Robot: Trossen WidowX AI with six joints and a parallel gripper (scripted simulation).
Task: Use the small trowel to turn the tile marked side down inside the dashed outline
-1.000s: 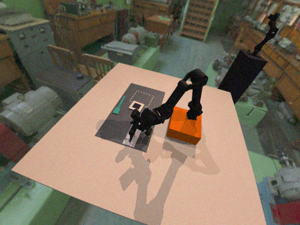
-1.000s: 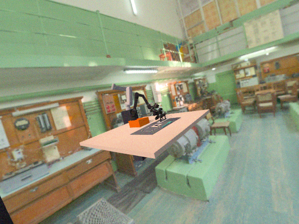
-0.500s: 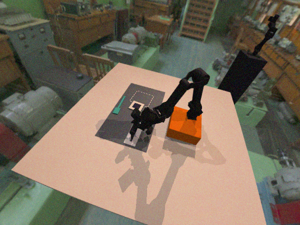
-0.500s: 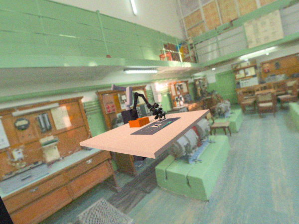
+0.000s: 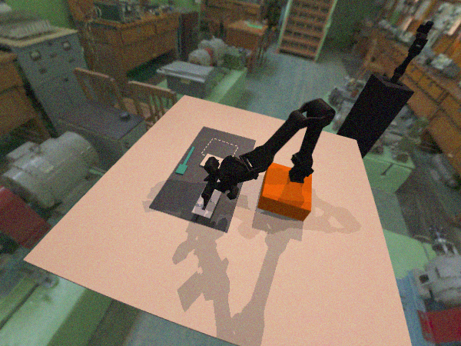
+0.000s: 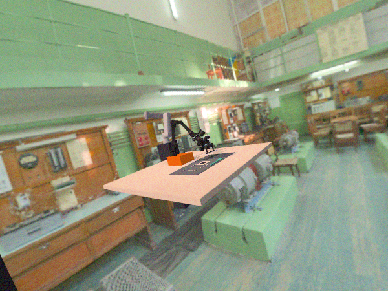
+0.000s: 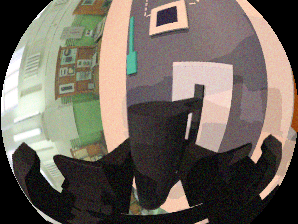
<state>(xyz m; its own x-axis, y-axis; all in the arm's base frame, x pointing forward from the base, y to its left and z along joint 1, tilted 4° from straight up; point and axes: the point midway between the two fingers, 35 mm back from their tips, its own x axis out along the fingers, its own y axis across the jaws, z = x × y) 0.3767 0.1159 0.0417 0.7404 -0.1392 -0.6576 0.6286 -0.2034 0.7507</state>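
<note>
Green-walled workshop w/ wooden cabinets (image 6: 126, 213), chairs (image 6: 345, 130), bluish floor (image 6: 326, 226) & ceiling-mounted tube lights (image 6: 182, 92).

Tile (image 5: 205, 158) (image 6: 199, 163) (image 7: 181, 27) on mat (image 5: 192, 154) (image 6: 184, 172) (image 7: 210, 45), beside dashed outline (image 5: 224, 141) (image 6: 185, 169) (image 7: 145, 7).
</note>
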